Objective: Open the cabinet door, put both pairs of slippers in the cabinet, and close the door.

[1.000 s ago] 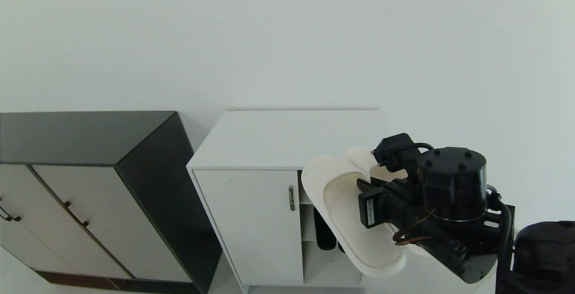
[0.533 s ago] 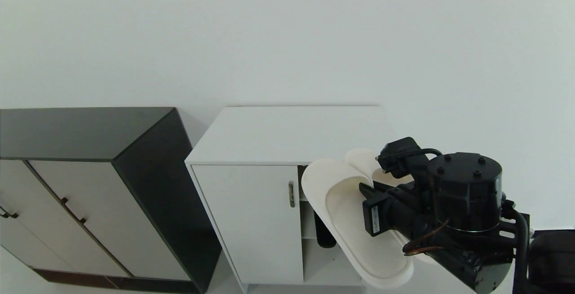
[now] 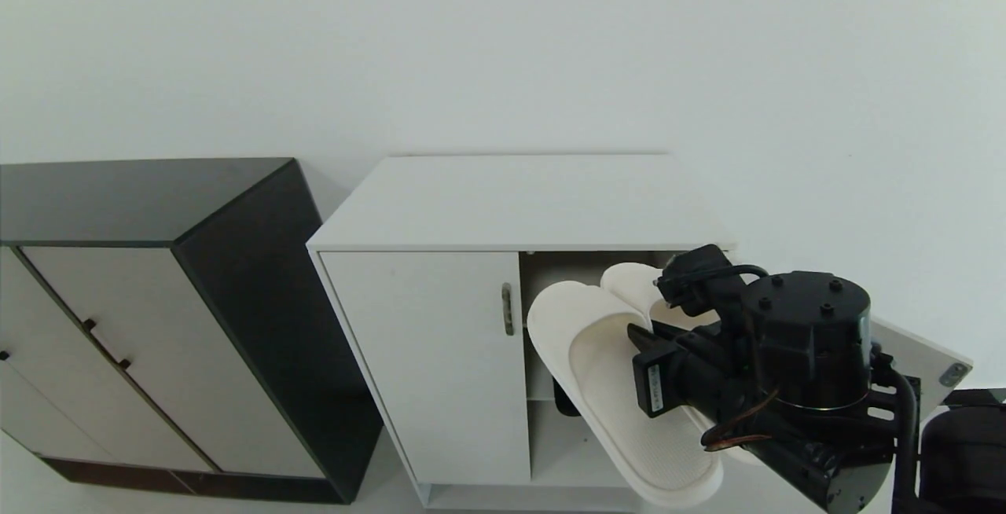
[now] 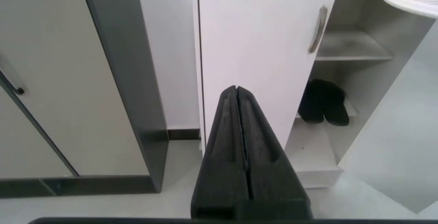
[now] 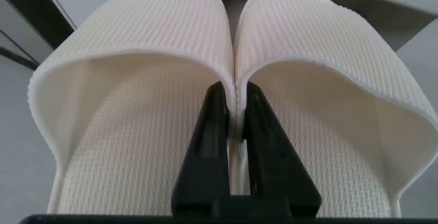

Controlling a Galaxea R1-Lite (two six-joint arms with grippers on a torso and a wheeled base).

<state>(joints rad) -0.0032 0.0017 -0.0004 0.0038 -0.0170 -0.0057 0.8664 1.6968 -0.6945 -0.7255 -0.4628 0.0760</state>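
Black-sided storage unit at your far left is cut off by the frame edge and stands just beside the white cabinet. The cabinet's left door is closed, its handle near the inner edge. Past that edge the right half is open. You can see the black slippers inside, side by side in the compartment under the upper shelf. From the head view they are nearly all hidden behind the white slippers, with just a dark sliver showing. Your left pincer is low in front of the closed door, its fingers pressed together on nothing. Your right pincer is clamped on the touching inner walls of the white slippers, one finger inside each, holding the pair at the mouth of the open half, toes toward the cabinet's top edge. The open right door swings out at the far right, largely hidden by the arm.
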